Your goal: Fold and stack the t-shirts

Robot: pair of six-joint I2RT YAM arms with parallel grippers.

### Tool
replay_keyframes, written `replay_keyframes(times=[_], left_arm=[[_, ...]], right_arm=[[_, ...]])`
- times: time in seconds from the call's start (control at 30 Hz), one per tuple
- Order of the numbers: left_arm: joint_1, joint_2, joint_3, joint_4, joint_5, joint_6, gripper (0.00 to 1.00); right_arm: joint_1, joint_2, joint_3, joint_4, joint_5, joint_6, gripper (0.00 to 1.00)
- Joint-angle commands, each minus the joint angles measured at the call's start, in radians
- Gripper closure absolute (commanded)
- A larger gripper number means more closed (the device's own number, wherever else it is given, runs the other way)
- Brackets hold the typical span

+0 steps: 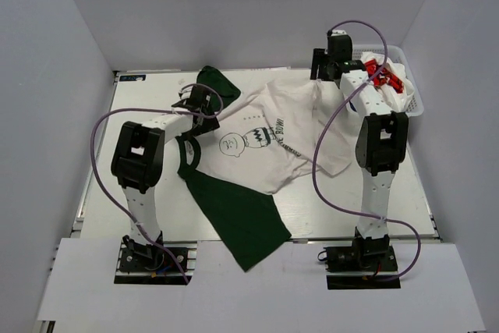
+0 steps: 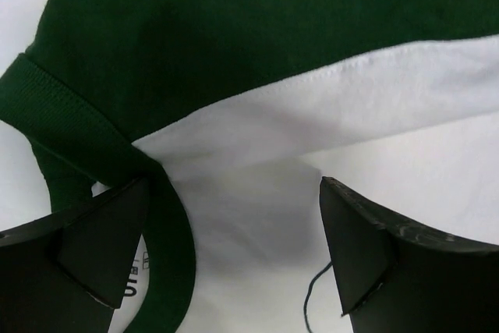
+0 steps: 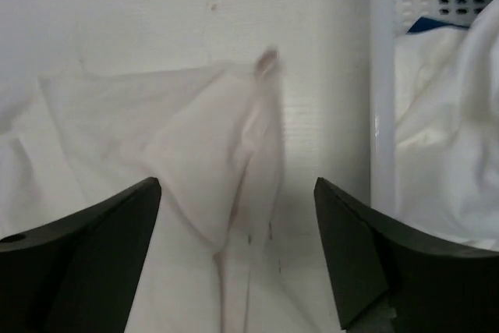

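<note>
On the table (image 1: 390, 193), the white and green t-shirt (image 1: 257, 146) lies spread across the middle. The left gripper (image 2: 234, 193) hangs wide apart over its collar (image 2: 70, 115). The right gripper (image 3: 235, 193) hangs apart over white cloth near the far right corner. Both should pinch edges and pull flat.

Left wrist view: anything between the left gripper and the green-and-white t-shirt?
Nothing visible. The left gripper is open and directly over the t-shirt. Only its white body cloth shows in the gap, with the green collar band beside one jaw.
</note>
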State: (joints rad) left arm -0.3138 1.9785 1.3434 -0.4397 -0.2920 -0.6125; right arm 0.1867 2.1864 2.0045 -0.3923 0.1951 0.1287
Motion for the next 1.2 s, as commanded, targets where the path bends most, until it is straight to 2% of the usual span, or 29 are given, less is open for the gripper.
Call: replay_keyframes(times=[0.0,0.17,0.2,0.3,0.33,0.43,0.47,0.6,0.67,0.73,0.9,1.0,1.07,1.17], left_arm=[[0.047,0.091,0.096,-0.099,-0.055,0.005,0.00],[0.059,0.063,0.160,-0.097,0.010,0.029,0.00],[0.059,0.010,0.142,-0.085,0.022,0.039,0.00],[0.059,-0.087,0.070,-0.076,0.042,0.039,0.00],[0.050,-0.163,0.019,-0.067,0.042,0.039,0.00],[0.038,-0.280,-0.102,-0.067,0.031,0.030,0.00],[0.027,-0.355,-0.140,-0.048,0.090,0.030,0.00],[0.027,-0.521,-0.393,0.062,0.258,0.010,0.00],[0.006,-0.572,-0.461,0.119,0.342,-0.004,0.00],[-0.020,-0.613,-0.529,0.142,0.391,-0.004,0.00],[-0.068,-0.603,-0.585,0.142,0.383,-0.004,0.00],[-0.096,-0.555,-0.605,0.165,0.373,-0.004,0.00],[-0.106,-0.531,-0.616,0.165,0.337,-0.027,0.00],[-0.107,-0.488,-0.606,0.118,0.283,-0.053,0.00]], right_arm=[[0.016,-0.088,-0.078,-0.006,-0.147,-0.067,0.12],[0.057,-0.249,-0.231,-0.017,-0.240,-0.086,0.10],[0.065,-0.295,-0.312,-0.014,-0.230,-0.086,0.10],[0.095,-0.423,-0.412,0.018,-0.145,-0.038,0.10],[0.100,-0.482,-0.540,0.030,-0.141,-0.008,0.10],[0.128,-0.588,-0.743,0.072,-0.140,0.075,0.10],[0.125,-0.656,-0.816,0.090,-0.151,0.109,0.10],[0.128,-0.734,-0.964,0.107,-0.183,0.147,0.10],[0.128,-0.754,-1.024,0.086,-0.184,0.146,0.10],[0.132,-0.766,-1.073,0.102,-0.258,0.149,0.10],[0.131,-0.751,-1.155,0.182,-0.310,0.102,0.12],[0.134,-0.706,-1.142,0.188,-0.301,0.092,0.22],[0.134,-0.676,-1.118,0.164,-0.287,0.088,0.46],[0.129,-0.672,-1.101,0.144,-0.275,0.100,0.87]])
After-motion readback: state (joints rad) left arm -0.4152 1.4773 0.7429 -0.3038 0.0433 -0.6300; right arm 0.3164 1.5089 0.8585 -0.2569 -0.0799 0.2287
